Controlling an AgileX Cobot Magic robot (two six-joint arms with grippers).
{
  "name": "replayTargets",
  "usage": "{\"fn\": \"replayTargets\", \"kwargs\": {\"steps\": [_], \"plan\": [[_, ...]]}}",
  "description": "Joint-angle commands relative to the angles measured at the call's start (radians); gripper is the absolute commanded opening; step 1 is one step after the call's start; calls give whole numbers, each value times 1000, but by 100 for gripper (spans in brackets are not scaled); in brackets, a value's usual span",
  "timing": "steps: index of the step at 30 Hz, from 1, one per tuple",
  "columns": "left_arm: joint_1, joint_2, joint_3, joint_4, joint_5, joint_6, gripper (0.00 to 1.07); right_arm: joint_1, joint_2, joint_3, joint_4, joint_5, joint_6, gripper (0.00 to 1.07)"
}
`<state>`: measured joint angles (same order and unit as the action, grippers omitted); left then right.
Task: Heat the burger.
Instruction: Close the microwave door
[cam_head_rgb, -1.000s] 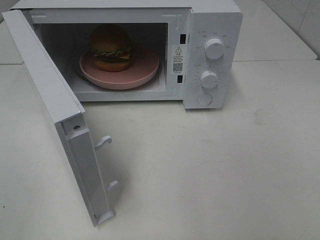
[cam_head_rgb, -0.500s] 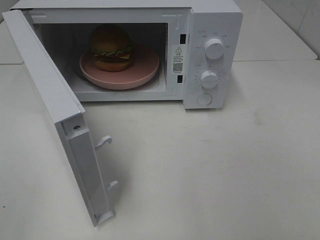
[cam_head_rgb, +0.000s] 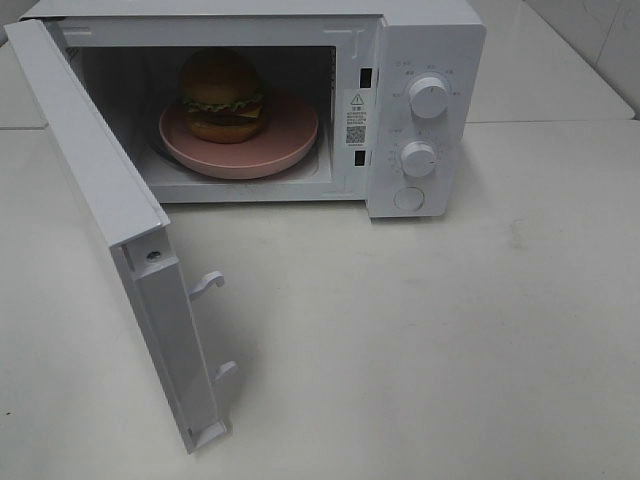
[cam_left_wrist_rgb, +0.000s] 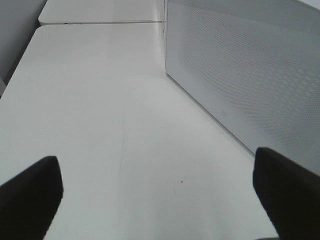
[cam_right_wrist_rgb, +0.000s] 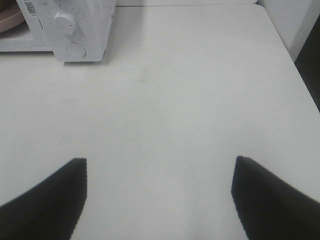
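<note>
The burger sits on a round pink plate inside the white microwave, whose door stands wide open to the left. Neither gripper shows in the exterior high view. In the left wrist view my left gripper is open and empty above the table, beside the outer face of the door. In the right wrist view my right gripper is open and empty over bare table, well back from the microwave's control panel.
The control panel carries two round knobs and a round button. The open door juts toward the front left. A white table spreads in front of and to the right of the microwave. A table edge runs on the right.
</note>
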<state>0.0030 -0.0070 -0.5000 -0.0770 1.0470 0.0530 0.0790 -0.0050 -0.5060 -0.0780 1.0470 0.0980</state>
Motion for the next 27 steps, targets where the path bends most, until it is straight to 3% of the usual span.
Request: {"fn": "replayTargets", "kwargs": {"steps": [1,14,17,18,19,20,21,22,23,25,26,27], "plan": [[-2,-23,3,-7,-9,-2,98,-8,-27,-1,-4,-11,-3,76],[-2,68,-42,-8,-84,-8,97,-8,-27,-1,-4,-11,-3,76],[-2,161,-54,-4,-164,-1,88,-8,-27,-1,-4,-11,-3,76],[-2,187,-54,-4,-178,-1,84,-8,-27,-1,-4,-11,-3,76],[-2,231,-54,-4,-210,-1,73,-8,-27,-1,-4,-11,-3,76],[-2,231,-54,-4,-210,-1,73,-8,-27,-1,-4,-11,-3,76],[-2,252,-54,-5,-233,-1,66,-8,-27,-1,-4,-11,-3,76],[-2,283,-54,-5,-283,-1,53,-8,-27,-1,-4,-11,-3,76],[-2,283,-54,-5,-283,-1,53,-8,-27,-1,-4,-11,-3,76],[-2,336,-54,-5,-346,-1,31,-8,-27,-1,-4,-11,-3,76],[-2,336,-54,-5,-346,-1,31,-8,-27,-1,-4,-11,-3,76],[-2,375,-54,-3,-386,-1,16,-8,-27,-1,-4,-11,-3,76]]}}
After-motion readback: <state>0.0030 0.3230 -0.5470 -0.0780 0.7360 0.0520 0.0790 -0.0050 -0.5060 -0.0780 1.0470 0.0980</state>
